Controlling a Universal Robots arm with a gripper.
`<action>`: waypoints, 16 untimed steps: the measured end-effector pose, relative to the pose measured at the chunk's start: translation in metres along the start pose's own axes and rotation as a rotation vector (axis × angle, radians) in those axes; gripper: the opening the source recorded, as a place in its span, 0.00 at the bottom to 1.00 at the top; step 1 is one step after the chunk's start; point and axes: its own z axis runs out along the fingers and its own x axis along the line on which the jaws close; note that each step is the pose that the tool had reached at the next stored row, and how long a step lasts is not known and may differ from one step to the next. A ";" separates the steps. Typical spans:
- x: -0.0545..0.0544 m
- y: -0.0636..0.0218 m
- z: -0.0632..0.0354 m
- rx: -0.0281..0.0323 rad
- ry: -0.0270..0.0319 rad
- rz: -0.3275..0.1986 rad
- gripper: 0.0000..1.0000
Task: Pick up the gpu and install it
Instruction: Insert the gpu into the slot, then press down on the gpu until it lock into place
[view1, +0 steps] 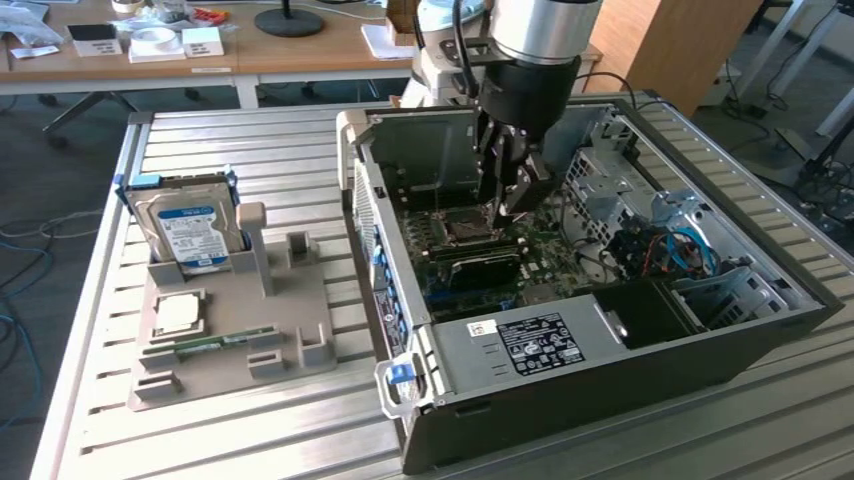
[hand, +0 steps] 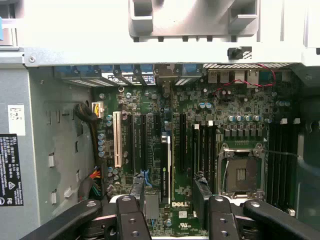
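claw (view1: 518, 205) hangs wide open, holding nothing, inside the pc case (view1: 747, 340) right over the motherboard (hand: 240, 112); gpu (hand: 165, 167) stands on edge in a slot between its fingers (hand: 137, 192)

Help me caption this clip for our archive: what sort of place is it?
Probably a robotics lab or workshop. An open black desktop computer case lies on a slatted grey metal table, beside a grey parts holder carrying a silver hard drive with a blue label. Wooden desks stand behind.
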 end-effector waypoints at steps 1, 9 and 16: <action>0.000 0.0000 0.0001 0.0001 -0.0001 0.000 0.52; 0.000 0.0000 0.0000 0.0000 0.0001 0.000 0.52; 0.000 0.0000 0.0000 0.0000 0.0000 0.000 0.52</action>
